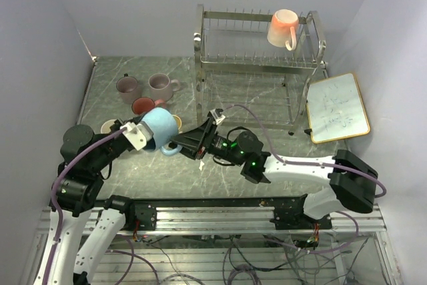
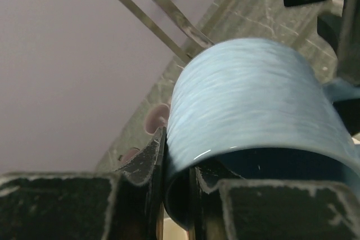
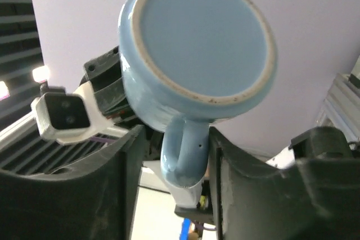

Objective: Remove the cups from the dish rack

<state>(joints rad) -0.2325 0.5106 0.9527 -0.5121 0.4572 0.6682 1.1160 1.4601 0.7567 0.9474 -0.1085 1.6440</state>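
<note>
A light blue mug hangs in the air over the table's left middle, on its side. My left gripper is shut on its rim; in the left wrist view the fingers pinch the mug wall. My right gripper is open around the mug's handle, one finger touching it and a small gap at the other; the mug's base faces this camera. The chrome dish rack stands at the back with a salmon mug on its top tier.
On the table at the left stand two mauve mugs, a red-pink mug, a pale yellow mug and a peach-orange one partly hidden behind the blue mug. A gold-framed whiteboard lies at the right.
</note>
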